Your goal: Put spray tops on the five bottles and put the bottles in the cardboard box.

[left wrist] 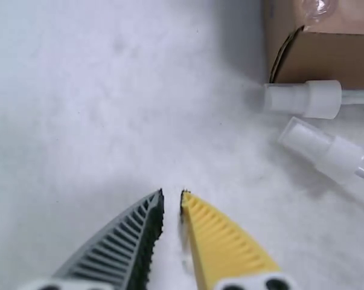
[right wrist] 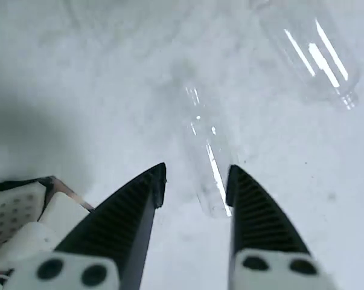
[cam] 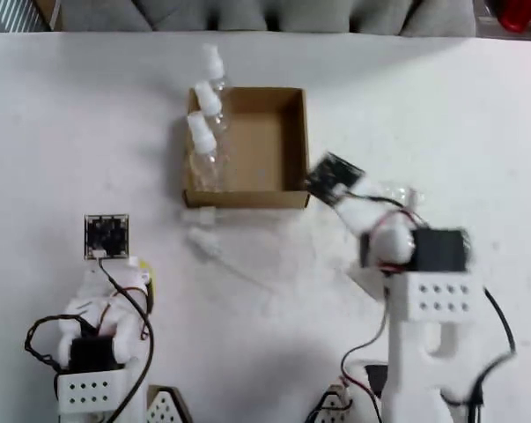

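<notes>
While the right hand [right wrist: 197, 175] hangs open over a clear bottle [right wrist: 204, 145] lying on the table [right wrist: 79, 72], the light, slick, crushable plastic looks best gripped gently mid-body.

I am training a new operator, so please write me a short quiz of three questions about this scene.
1. How many loose spray tops lie on the table?
2. True or false: the left jaws hold a spray top.
3. The uncapped bottles lie: A) in the cardboard box, B) on the table, C) in the left jaws.
Key: 1 two; 2 false; 3 B.
</notes>
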You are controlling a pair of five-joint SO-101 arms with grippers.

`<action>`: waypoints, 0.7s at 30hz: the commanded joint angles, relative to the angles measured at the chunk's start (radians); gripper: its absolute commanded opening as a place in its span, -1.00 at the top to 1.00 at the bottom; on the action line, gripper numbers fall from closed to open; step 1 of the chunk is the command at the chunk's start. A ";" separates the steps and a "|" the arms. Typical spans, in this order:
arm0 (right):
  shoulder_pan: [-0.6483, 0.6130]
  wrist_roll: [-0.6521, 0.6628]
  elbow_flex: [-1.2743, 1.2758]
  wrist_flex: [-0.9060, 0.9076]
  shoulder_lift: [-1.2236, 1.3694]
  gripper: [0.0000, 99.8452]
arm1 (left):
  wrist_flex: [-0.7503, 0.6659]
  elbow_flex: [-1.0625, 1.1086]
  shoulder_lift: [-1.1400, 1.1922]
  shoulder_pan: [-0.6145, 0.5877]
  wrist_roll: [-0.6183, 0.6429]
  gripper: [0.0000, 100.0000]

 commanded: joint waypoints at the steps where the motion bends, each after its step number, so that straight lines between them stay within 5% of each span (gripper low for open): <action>1: 0.133 0.181 0.058 0.021 -0.087 0.90 | -0.026 -0.003 0.010 -0.015 -0.008 0.87; 7: 0.278 0.434 0.256 -0.047 -0.154 0.84 | -0.023 -0.003 0.010 -0.012 -0.008 0.87; 16: 0.275 0.445 0.540 -0.473 -0.182 0.82 | -0.023 -0.003 0.010 -0.012 -0.008 0.87; 21: 0.242 0.454 0.585 -0.567 -0.182 0.82 | -0.025 -0.003 0.010 -0.010 -0.008 0.87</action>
